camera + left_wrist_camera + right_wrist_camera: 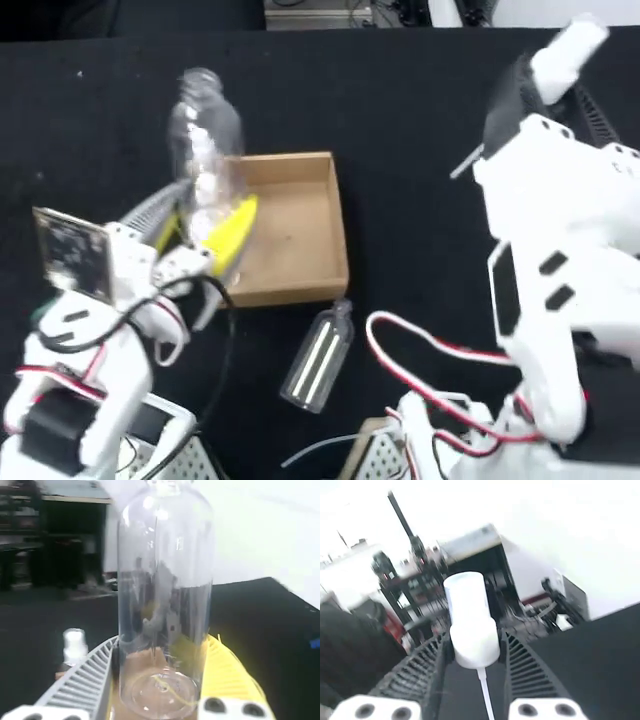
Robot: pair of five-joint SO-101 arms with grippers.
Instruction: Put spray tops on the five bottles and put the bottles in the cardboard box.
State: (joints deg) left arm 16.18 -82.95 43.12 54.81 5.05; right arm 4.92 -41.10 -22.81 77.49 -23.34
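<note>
My left gripper (pixel 205 228) is shut on a clear, capless bottle (pixel 203 140) and holds it upright over the left edge of the cardboard box (pixel 338 225). In the left wrist view the bottle (pixel 162 595) stands between the grey finger (pixel 85 680) and the yellow finger (pixel 230 675). My right gripper (pixel 562 60) is raised at the far right, shut on a white spray top (pixel 572 42). In the right wrist view the spray top (pixel 470 625) sits between both fingers, its thin tube (pixel 485 695) pointing toward the wrist. A second clear bottle (pixel 320 355) lies on the table in front of the box.
The table is covered in black cloth (pixel 400 130). Another white spray top (pixel 75 642) stands beyond the grey finger in the left wrist view. Red and white cables (pixel 430 350) loop at the right arm's base. Shelves and equipment stand behind the table.
</note>
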